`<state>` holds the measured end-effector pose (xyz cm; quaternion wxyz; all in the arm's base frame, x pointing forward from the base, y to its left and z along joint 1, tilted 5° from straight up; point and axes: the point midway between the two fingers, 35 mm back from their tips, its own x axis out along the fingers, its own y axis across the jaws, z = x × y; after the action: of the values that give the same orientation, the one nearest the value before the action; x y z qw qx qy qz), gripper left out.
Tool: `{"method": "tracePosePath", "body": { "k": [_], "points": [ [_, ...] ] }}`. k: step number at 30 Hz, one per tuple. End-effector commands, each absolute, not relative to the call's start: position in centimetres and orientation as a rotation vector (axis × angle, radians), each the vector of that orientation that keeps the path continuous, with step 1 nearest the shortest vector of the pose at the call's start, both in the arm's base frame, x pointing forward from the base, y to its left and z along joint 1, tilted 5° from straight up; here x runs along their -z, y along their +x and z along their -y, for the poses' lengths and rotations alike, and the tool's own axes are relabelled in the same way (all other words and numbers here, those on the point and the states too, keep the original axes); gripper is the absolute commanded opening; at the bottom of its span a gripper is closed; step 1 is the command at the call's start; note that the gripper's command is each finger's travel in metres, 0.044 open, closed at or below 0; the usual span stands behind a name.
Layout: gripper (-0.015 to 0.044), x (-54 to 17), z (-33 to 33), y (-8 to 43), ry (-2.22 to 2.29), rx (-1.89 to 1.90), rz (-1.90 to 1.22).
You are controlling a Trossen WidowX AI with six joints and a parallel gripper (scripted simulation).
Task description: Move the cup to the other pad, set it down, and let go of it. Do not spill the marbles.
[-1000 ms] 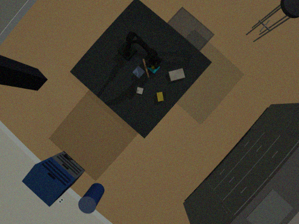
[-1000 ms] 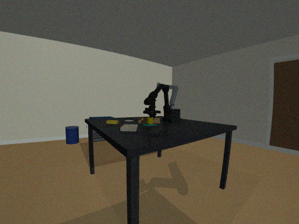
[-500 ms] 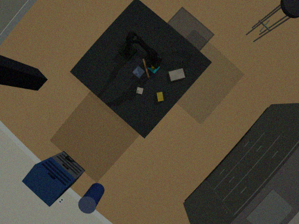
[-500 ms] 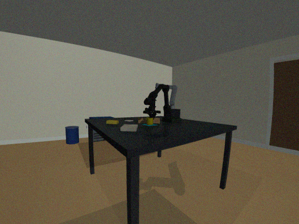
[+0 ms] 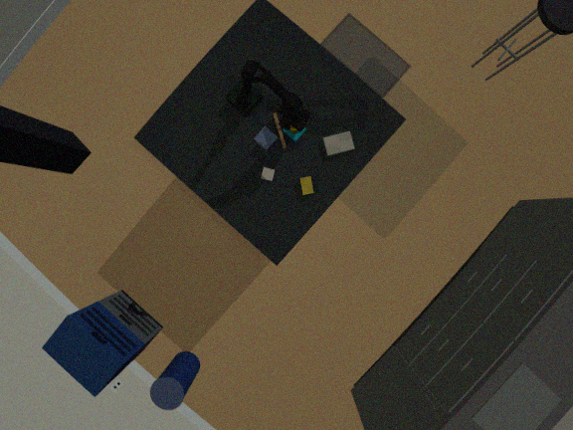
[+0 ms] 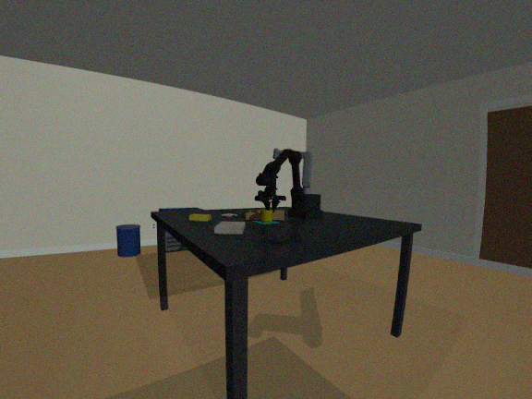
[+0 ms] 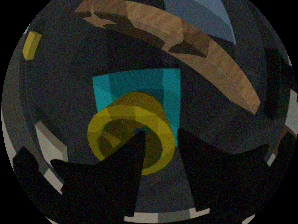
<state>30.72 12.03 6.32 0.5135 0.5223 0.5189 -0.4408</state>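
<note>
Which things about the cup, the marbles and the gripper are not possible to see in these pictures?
- Marbles: top view, arm hides the yellow cup; exterior view, too small; wrist view, the finger covers part of the cup's opening.
- Cup base contact with the teal pad: wrist view, the cup's own rim hides it.
- Gripper fingertips: exterior view, dark and too small.

Dim room, tan floor (image 6: pixel 92 323)
</note>
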Motion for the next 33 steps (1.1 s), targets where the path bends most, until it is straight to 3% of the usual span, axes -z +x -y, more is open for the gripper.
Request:
{"method": "tracePosePath", "body": {
  "k": [1,28,33],
  "points": [
    [0.0147,-6.9,-12.0,30.7,1.257,1.058,-1.245],
    [0.0147,-10.6,-11.8,30.5,1.255,1.066,-1.244],
    [0.0278,-10.2,-11.8,30.5,1.255,1.067,-1.248]
  ]
}}
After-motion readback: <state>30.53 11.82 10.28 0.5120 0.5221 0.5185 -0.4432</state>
